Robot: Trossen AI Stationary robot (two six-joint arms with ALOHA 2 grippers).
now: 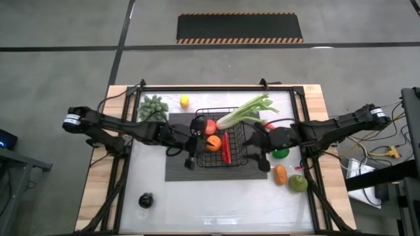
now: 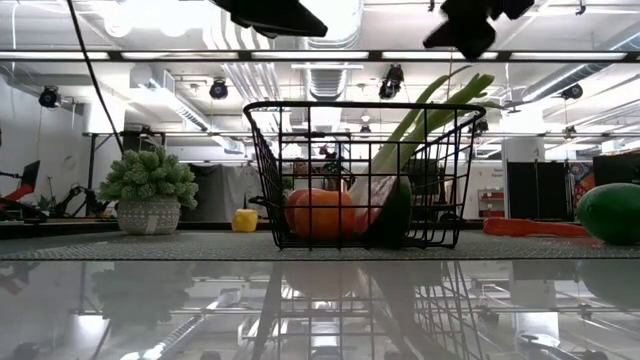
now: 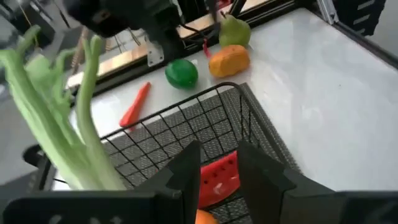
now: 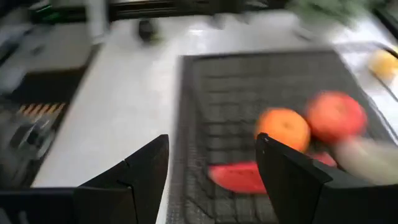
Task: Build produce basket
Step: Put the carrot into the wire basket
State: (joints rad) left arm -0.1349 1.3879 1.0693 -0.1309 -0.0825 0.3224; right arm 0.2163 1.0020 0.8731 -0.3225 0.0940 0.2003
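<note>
Basket (image 1: 216,141) mid-surface, holding leek (image 1: 246,110), watermelon slice (image 1: 226,147), orange (image 1: 213,144). Left gripper (image 3: 217,171) above basket, jaws narrowly parted, empty. Right gripper (image 4: 211,168) at basket's edge, jaws open, empty. Risk: snagging wire rim, shifting basket; pear (image 1: 298,183) still outside.

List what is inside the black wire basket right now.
Inside the basket: a red round fruit, an orange round fruit, a flat red piece, and the leek's white end, its leaves sticking out over the rim. The left tool covers one corner, so anything beneath is hidden.
</note>
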